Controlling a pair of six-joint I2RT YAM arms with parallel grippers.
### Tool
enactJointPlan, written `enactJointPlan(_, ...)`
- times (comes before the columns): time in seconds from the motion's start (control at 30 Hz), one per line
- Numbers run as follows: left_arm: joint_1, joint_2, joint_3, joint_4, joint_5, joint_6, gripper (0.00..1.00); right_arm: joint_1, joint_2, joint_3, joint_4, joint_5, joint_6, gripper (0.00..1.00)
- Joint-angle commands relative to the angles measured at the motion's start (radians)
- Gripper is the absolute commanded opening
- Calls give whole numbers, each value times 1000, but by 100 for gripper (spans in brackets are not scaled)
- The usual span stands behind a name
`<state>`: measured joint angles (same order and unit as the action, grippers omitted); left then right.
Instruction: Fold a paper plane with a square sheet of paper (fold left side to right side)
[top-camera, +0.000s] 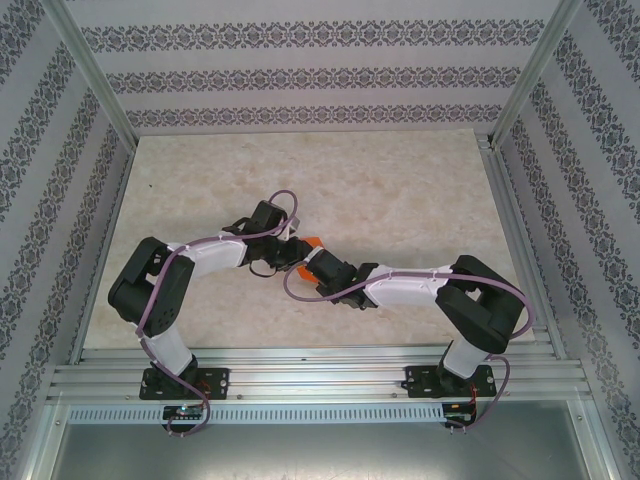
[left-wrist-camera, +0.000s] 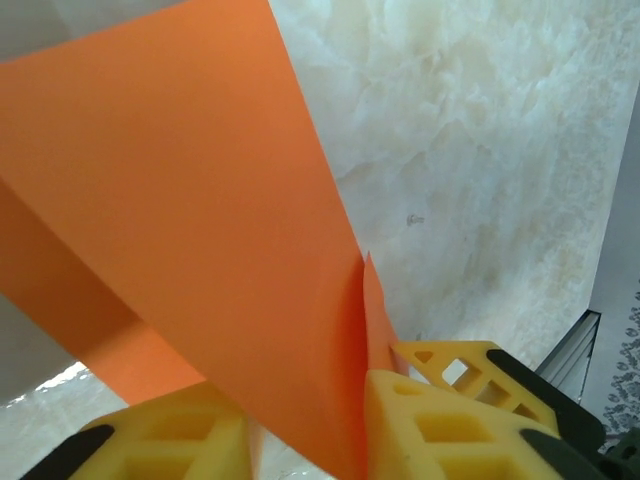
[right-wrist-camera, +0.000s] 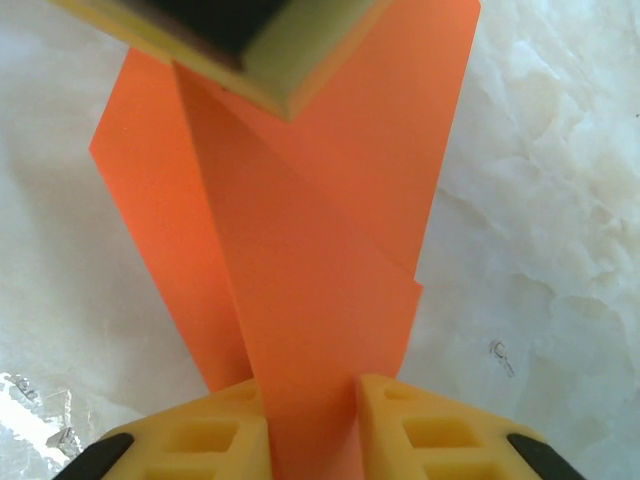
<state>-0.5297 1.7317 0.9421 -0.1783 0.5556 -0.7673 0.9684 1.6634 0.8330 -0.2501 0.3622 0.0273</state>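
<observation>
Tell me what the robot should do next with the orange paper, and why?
Probably press the paper flat onto the table. The left fingers and right fingers are both partly open around it, and its flaps look loose and unpressed, so the fold likely needs a surface to get creased.

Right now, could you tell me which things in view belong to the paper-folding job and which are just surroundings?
Job: square sheet of paper, partly folded; left gripper and right gripper, the paper running between each one's fingers.
Just there: table; patterned walls; metal frame.
</observation>
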Motion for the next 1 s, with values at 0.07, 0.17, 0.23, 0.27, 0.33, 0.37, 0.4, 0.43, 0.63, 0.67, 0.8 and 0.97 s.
enactJointPlan(0.07, 34, -77, 26, -41, -16, 44, 47, -16, -12, -19, 31, -46, 4, 20)
enactJointPlan(0.17, 60, -148, 7, -50, -37, 57, 57, -41, -23, -30, 39, -99, 14, 17)
enactJointPlan(0.23, 79, -201, -7, -64, -61, 71, 64, -60, -38, -41, 47, -145, 22, 17)
enactJointPlan(0.27, 84, -222, -13, -71, -72, 76, 67, -68, -44, -45, 50, -160, 27, 17)
enactJointPlan(0.33, 100, -263, -37, -74, -87, 80, 72, -91, -56, -56, 61, -205, 36, 16)
enactJointPlan(0.37, 101, -276, -48, -70, -89, 79, 73, -103, -61, -60, 63, -220, 44, 16)
enactJointPlan(0.4, 104, -285, -62, -62, -87, 74, 73, -118, -68, -66, 70, -244, 50, 16)
enactJointPlan(0.43, 104, -289, -78, -44, -81, 64, 73, -131, -75, -73, 78, -269, 59, 16)
enactJointPlan(0.63, 86, -222, -163, 119, 14, 6, 64, -199, -98, -95, 104, -384, 81, 16)
enactJointPlan(0.67, 76, -206, -167, 138, 21, -2, 63, -209, -97, -95, 103, -397, 81, 15)
enactJointPlan(0.8, 37, -154, -156, 185, 27, -23, 59, -222, -87, -98, 106, -436, 79, 15)
enactJointPlan(0.97, 5, -123, -135, 206, 29, -35, 59, -222, -83, -94, 113, -462, 89, 17)
